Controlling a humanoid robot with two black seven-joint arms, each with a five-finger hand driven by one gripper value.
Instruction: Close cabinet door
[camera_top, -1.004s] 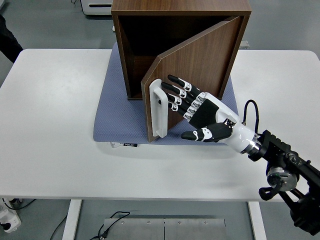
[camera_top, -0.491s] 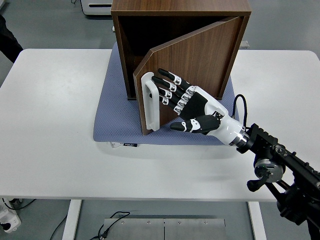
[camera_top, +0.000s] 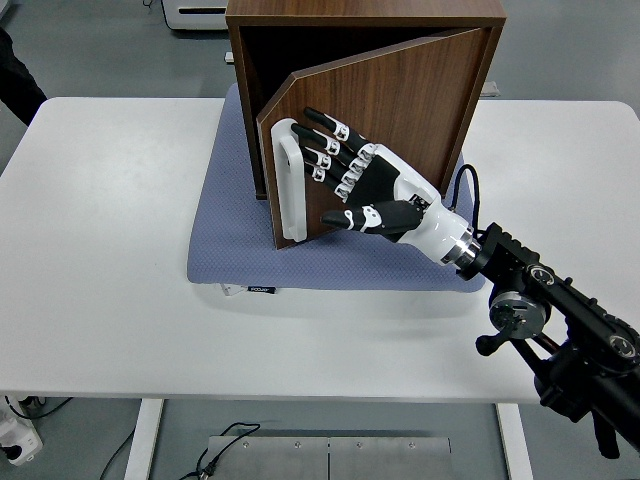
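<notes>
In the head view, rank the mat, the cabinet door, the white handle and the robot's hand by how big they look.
1. Mat, partly hidden under the cabinet.
2. Door.
3. Right hand, fingers extended towards the door and handle.
4. Handle.
The order of hand and handle is unsure.

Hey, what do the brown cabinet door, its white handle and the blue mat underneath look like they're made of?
Brown cabinet door: looks like wood-grain laminate or veneer, matte, streaked grain showing. White handle: probably smooth moulded plastic, slightly glossy. Blue mat: seems a soft textile or foam pad, with a fine dotted weave.
</notes>
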